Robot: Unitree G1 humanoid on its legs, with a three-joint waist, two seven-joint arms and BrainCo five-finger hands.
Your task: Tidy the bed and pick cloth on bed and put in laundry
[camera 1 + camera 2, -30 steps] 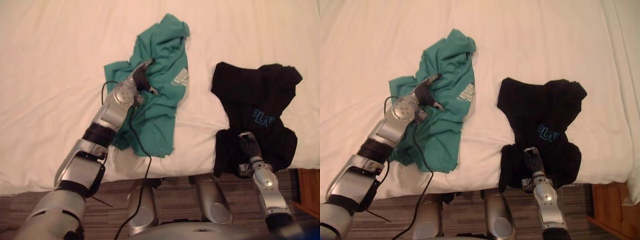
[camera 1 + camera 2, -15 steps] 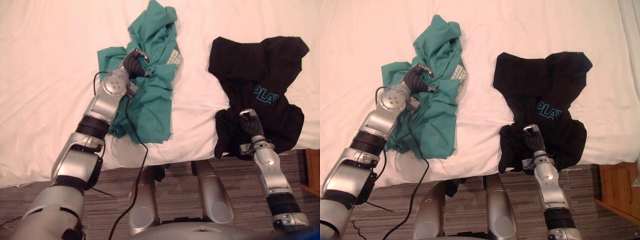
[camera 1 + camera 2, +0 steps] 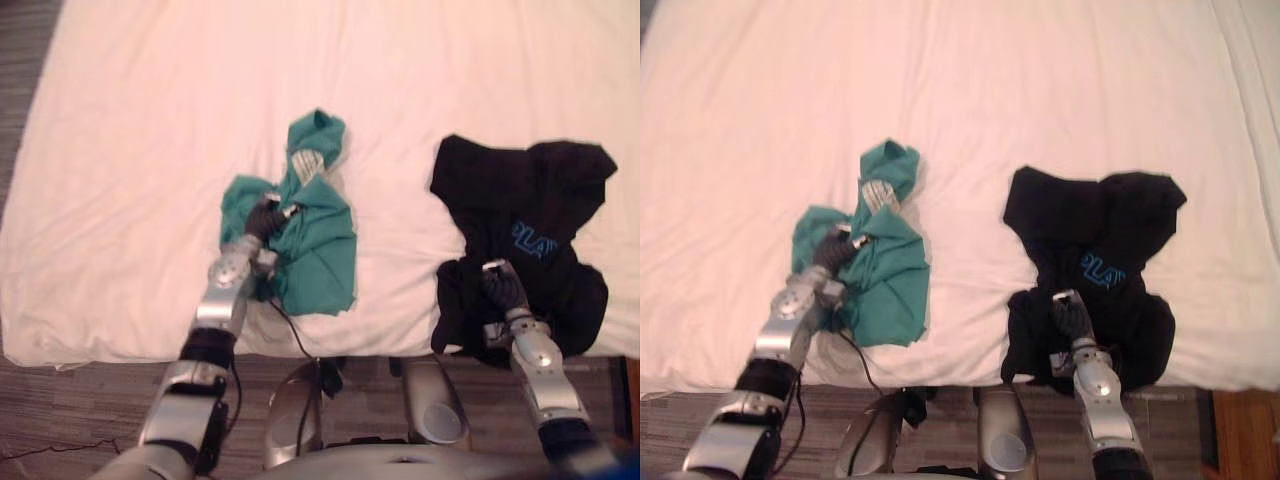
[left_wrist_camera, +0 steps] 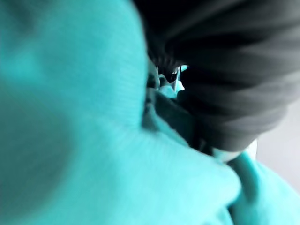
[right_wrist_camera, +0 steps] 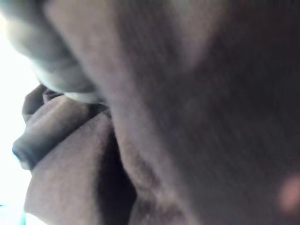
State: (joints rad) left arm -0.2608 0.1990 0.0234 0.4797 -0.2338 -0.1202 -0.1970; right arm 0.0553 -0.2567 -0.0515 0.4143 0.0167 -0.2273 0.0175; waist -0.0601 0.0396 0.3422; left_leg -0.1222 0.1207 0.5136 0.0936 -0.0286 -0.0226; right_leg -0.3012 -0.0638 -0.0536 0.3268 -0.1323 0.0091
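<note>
A crumpled green shirt (image 3: 310, 235) lies near the front edge of the white bed (image 3: 200, 120). My left hand (image 3: 262, 219) rests on the shirt's left part with its fingers curled into the cloth; green fabric (image 4: 93, 140) presses close in the left wrist view. To the right a black shirt (image 3: 520, 220) with blue lettering lies bunched, its lower part hanging over the bed's edge. My right hand (image 3: 501, 287) is curled into that lower part, and dark cloth (image 5: 164, 140) crowds the right wrist view.
The bed sheet stretches wide and smooth behind both shirts. Grey striped carpet (image 3: 80, 400) runs below the bed's front edge. A wooden piece of furniture (image 3: 1245, 435) stands at the lower right corner.
The camera has moved, so the whole scene has shifted. My left hand has closed on the green shirt and gathered it into a tighter bunch. My right hand stays curled in the black shirt.
</note>
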